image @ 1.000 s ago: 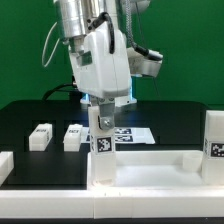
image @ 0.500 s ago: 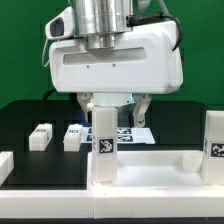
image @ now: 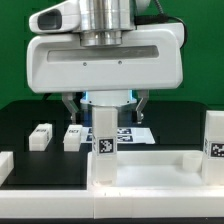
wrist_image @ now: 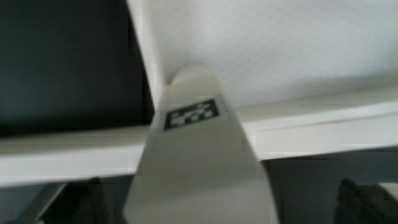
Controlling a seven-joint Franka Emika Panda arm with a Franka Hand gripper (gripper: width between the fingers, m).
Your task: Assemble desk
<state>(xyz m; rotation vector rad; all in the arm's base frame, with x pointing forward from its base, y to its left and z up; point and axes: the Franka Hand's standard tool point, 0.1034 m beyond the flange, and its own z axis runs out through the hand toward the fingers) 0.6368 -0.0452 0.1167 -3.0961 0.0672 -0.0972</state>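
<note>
The desk's panel (image: 155,160) lies flat on the black table (image: 30,115) in the foreground of the exterior view, its raised rim facing up. At its corner on the exterior view's left an upright leg (image: 103,135) stands on end, with a black-and-white tag (image: 103,143) on the face toward the camera. Whether this leg is seated fast in the panel cannot be told. A second leg (image: 214,135) stands upright at the panel's corner on the exterior view's right and also carries a tag. Two loose legs (image: 40,136) (image: 72,137) lie side by side on the table, apart from the panel on the exterior view's left. The gripper (image: 104,110) hangs directly over the upright leg with its jaws spread wide. Its dark fingers (image: 140,105) flank the top of the leg, with a clear gap on each side and no contact. From the wrist view the leg (wrist_image: 196,160) rises toward the camera with its tag (wrist_image: 192,112) in plain sight, the panel (wrist_image: 267,50) lies below it, and the blurred fingers (wrist_image: 365,200) stand well off to either side. The marker board (image: 132,133) lies flat on the table behind the leg.
</note>
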